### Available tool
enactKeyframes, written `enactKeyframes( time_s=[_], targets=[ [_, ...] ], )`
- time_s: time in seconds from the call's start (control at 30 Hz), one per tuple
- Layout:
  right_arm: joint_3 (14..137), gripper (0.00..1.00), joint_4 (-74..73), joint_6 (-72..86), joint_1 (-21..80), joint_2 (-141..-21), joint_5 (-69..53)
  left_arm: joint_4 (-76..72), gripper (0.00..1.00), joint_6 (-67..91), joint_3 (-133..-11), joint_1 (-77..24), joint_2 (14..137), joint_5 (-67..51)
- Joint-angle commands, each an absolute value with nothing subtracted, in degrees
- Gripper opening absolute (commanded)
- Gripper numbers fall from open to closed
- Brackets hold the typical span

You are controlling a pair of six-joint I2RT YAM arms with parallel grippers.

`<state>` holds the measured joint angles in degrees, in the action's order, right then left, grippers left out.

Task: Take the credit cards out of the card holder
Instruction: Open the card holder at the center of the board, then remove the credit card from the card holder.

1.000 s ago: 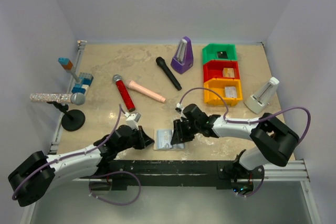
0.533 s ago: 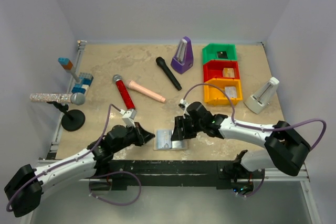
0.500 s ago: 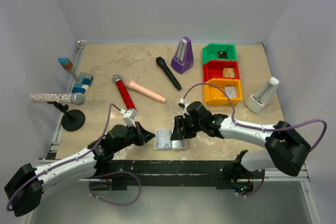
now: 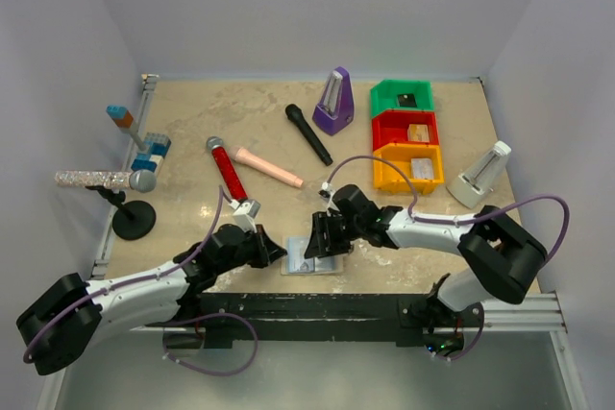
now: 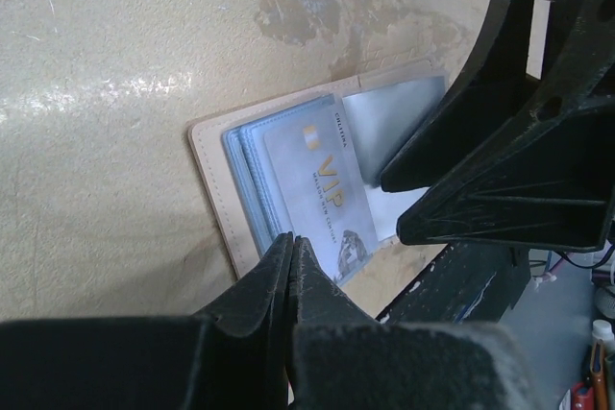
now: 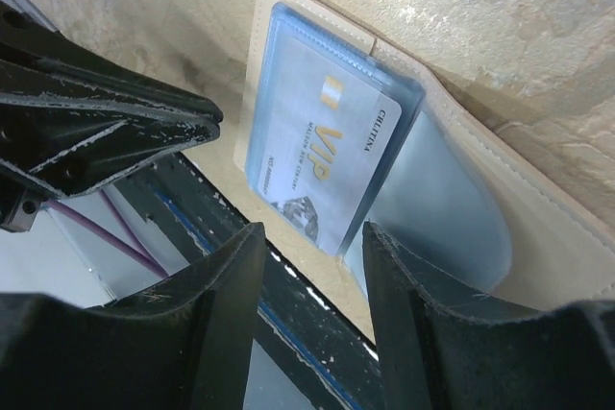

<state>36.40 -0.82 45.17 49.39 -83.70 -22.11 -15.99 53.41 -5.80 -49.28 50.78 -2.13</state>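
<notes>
The beige-tan bifold card holder point(image 4: 312, 258) lies open on the beige marbled table point(image 4: 192, 122) near its front edge, pale blue sleeves upward. 1 silver-blue credit card printed "VIP" point(image 5: 322, 189) sits part-way out of the left sleeve. The left gripper point(image 5: 291, 242), its 2 fingers pressed shut with nothing between them, points its tips at the holder's edge beside that card. The right gripper point(image 6: 309, 237) hangs over the holder, fingers apart, straddling the card's end. 3 stacked bins point(image 4: 407, 137), green, red and yellow, stand well apart, at the back, just right of centre.
</notes>
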Motion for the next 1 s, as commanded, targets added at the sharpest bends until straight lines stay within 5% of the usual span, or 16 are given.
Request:
enactKeyframes(
  time_s=[0.0,0.97],
  targets=[
    [36.3,0.49,5.0,47.5,49.4,-85.1,-24.3,-20.1,0.0,53.1,-6.4,-49.5,51.1,-2.2],
    [35.3,0.53,3.2,48.6,49.4,-86.7,-19.8,-26.9,0.0,54.1,-4.6,-49.5,56.9,-3.9]
  ],
)
